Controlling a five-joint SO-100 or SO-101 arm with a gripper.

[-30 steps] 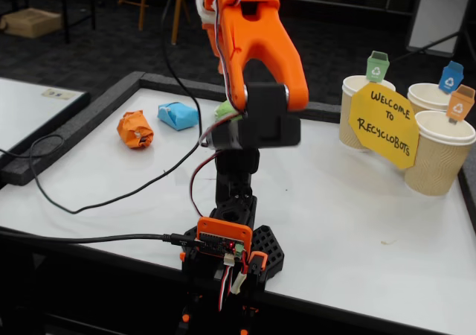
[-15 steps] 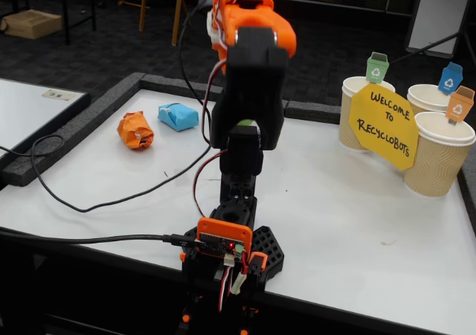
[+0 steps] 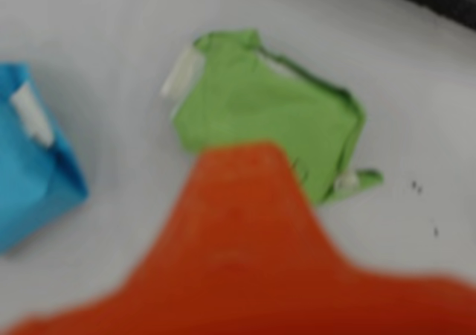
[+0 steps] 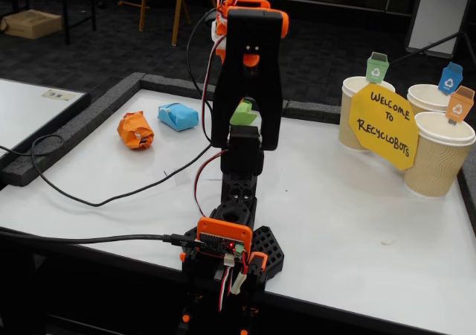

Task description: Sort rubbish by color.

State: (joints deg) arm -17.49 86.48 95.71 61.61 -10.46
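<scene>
Orange plastic finger [image 3: 245, 246] fills the near bottom of the wrist view, tip at 12 o'clock overlapping the lower edge of a green paper wad [image 3: 260, 119]; contact or clearance not resolvable, too blurry. Second finger out of frame, so gripper open or closed: cannot tell. Light blue paper wad [image 3: 30, 164] at 9 o'clock from the green one, clearly apart, cut by the left edge.

Fixed view, near to far: arm base with orange board [image 4: 224, 238] at the front table edge, black cable [image 4: 111, 198] trailing off toward 9 o'clock. Black upper arm [image 4: 249, 82] upright, hiding the gripper; green wad [image 4: 242, 114] peeking through its gap. Orange paper wad [image 4: 134, 129] at 10 o'clock from the base, light blue paper wad [image 4: 178, 116] just beside it toward 2 o'clock. Ribbed paper cups [image 4: 439, 156] with yellow sign [image 4: 384, 124] at 2 o'clock, well apart from the wads.
</scene>
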